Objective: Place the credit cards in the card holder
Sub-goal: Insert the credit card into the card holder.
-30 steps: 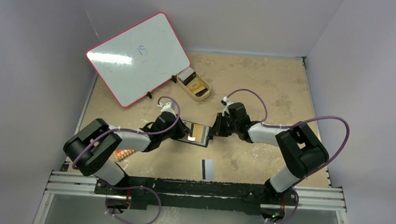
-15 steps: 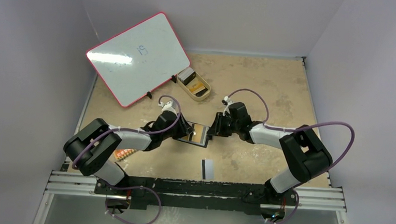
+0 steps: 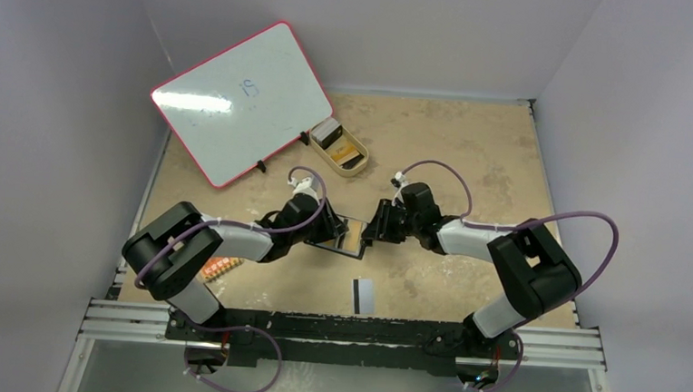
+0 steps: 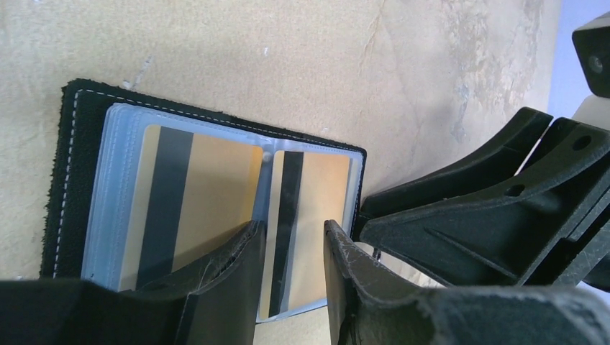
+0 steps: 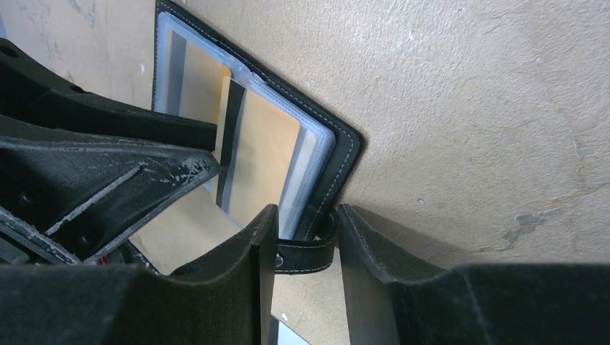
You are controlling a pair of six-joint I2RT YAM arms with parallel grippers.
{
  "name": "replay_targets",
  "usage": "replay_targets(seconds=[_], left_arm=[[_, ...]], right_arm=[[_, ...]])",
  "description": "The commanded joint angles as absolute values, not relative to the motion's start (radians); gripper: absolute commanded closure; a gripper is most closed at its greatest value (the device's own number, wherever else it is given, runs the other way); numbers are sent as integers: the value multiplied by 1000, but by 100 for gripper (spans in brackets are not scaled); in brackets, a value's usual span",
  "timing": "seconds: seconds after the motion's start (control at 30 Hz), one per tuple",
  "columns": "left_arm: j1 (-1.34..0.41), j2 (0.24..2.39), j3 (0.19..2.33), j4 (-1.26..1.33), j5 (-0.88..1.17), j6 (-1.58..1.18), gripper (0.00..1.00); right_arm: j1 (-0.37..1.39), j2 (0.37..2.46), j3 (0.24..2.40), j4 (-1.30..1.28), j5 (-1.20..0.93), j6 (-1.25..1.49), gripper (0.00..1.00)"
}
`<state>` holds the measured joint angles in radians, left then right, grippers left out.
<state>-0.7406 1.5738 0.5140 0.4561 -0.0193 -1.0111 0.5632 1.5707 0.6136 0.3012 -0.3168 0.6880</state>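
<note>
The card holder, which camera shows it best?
The left wrist view: the card holder lies open and almost whole, with striped gold cards inside. The right wrist view shows both its pockets, partly hidden, and its snap strap. The top view shows it tiny and partly hidden.

Tan table (image 3: 473, 149) w/ card holder (image 3: 340, 235) (lying open), striped card (image 3: 364, 293), tray (image 3: 356, 170), whiteboard (image 3: 240, 99).

Whiteboard (image 3: 240, 99) is leaning at the back left, tray (image 3: 348, 172) sitting just beside it, orange board (image 3: 218, 268) lying at the table's (image 3: 481, 159) near-left edge.
</note>
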Motion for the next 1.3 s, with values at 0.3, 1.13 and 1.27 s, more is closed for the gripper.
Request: replay_targets(seconds=[0.3,1.13,1.27], left_arm=[[-826,1602,577,521,-33,-970,65],[-698,1276,505,120,-224,-1013,54],[-648,1242,491,43,-225,-998,54]], right_arm=[[569,1607,652,296,-325,634,64],[677,1457,802,-42,10,616,49],[706,1489,843,-89,79,604,48]])
